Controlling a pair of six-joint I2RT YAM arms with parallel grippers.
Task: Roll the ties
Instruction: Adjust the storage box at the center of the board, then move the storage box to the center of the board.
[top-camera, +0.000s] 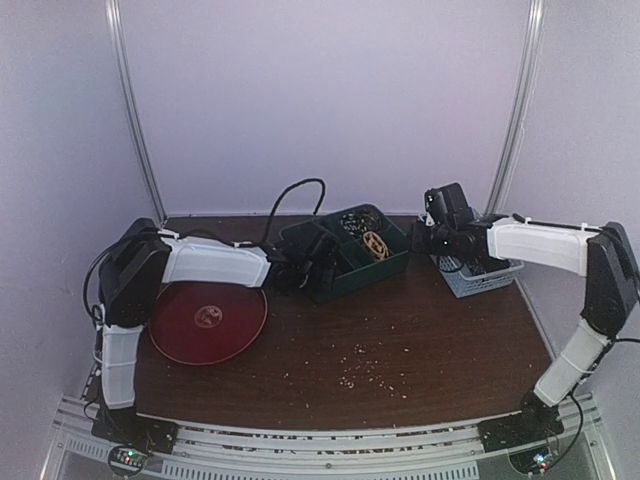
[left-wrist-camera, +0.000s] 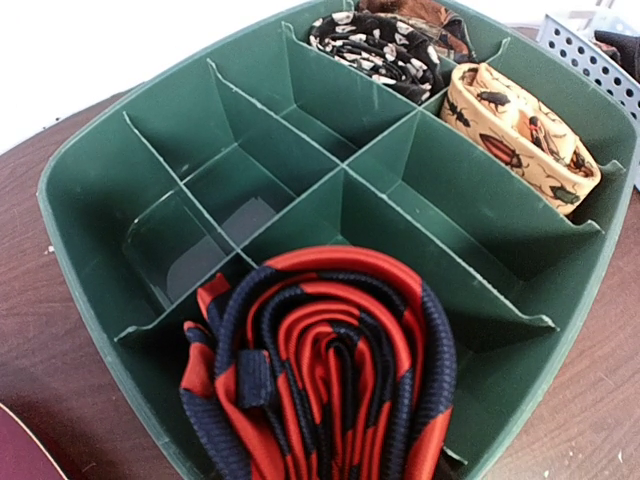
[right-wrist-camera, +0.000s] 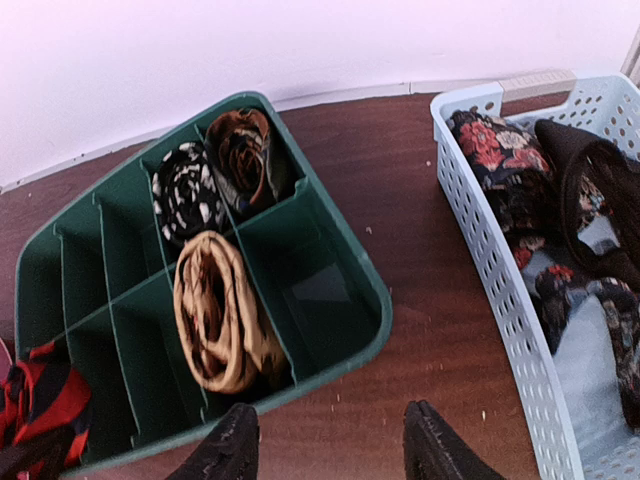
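**Striped tie sitting at one end of the green box**

The striped tie (left-wrist-camera: 320, 370), red and black, is sitting rolled up at the end of the green box (left-wrist-camera: 90, 200) closest to the left hand (top-camera: 310, 268). The roll is poking up above the rim there. The left hand is reaching over that end of the box, but the roll is hiding its fingers, so I cannot tell if it is spread or pinching.

Three more rolled ties are resting at the other end of the box. The black and white tie (right-wrist-camera: 185, 190) and the brown tie (right-wrist-camera: 245, 150) are lying side by side in the far row. The tan tie (right-wrist-camera: 220, 315) is filling a slot in the near row, just beside them.

The right hand (right-wrist-camera: 330, 450) is hanging over the table (top-camera: 450, 340) between the box and the white basket (right-wrist-camera: 490, 250). Its fingers are spread apart and are holding nothing. Dark flowered cloth (right-wrist-camera: 500, 160) is lying in the basket.

A red plate (top-camera: 208, 322) is sitting under the left arm. Crumbs (top-camera: 370, 365) are lying on the table near the middle.
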